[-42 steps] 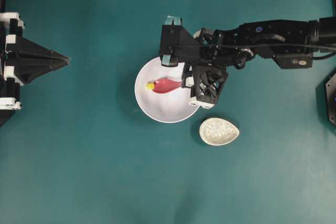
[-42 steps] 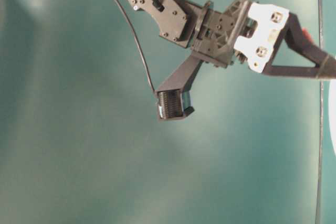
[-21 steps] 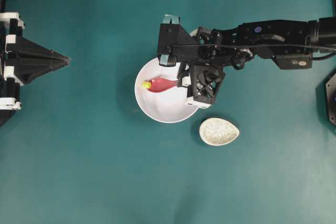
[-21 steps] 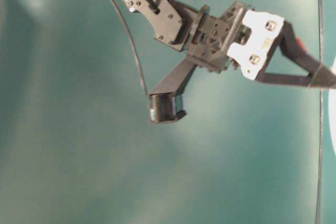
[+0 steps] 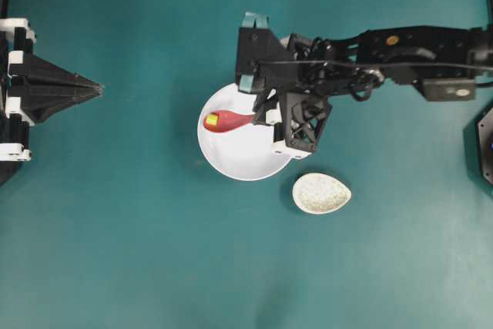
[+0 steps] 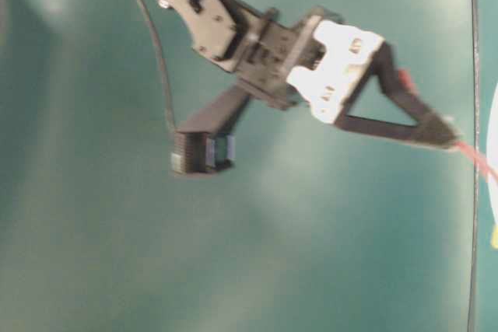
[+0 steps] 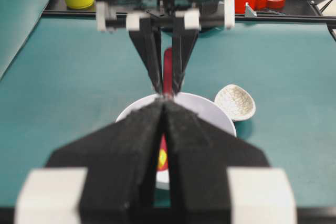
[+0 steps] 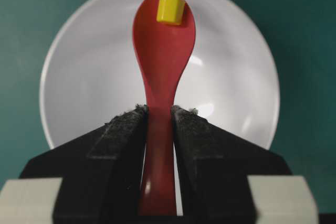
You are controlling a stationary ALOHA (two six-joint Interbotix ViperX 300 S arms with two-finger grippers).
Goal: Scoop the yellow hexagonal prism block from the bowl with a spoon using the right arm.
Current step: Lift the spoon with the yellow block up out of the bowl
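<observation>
Comparing overhead pictures: the yellow block (image 5: 210, 120), earlier at the spoon's (image 5: 227, 121) tip, now sits in its scoop over the bowl (image 5: 239, 161); the scoop looks accomplished. Right wrist view: right hand (image 8: 158, 111) clamps the spoon handle. Left wrist view: left hand (image 7: 163, 109) clenched, empty, short of the bowl.

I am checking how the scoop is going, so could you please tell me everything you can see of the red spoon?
The spoon is a glossy red-pink soup spoon, ceramic by its look, with an oval scoop and a long straight handle. The right pincer is shut on the handle, one finger on each side. The scoop reaches out over the white bowl. The yellow block sits in the scoop near its far tip. In the overhead view the spoon lies roughly level, pointing left over the bowl's upper left part.
</observation>
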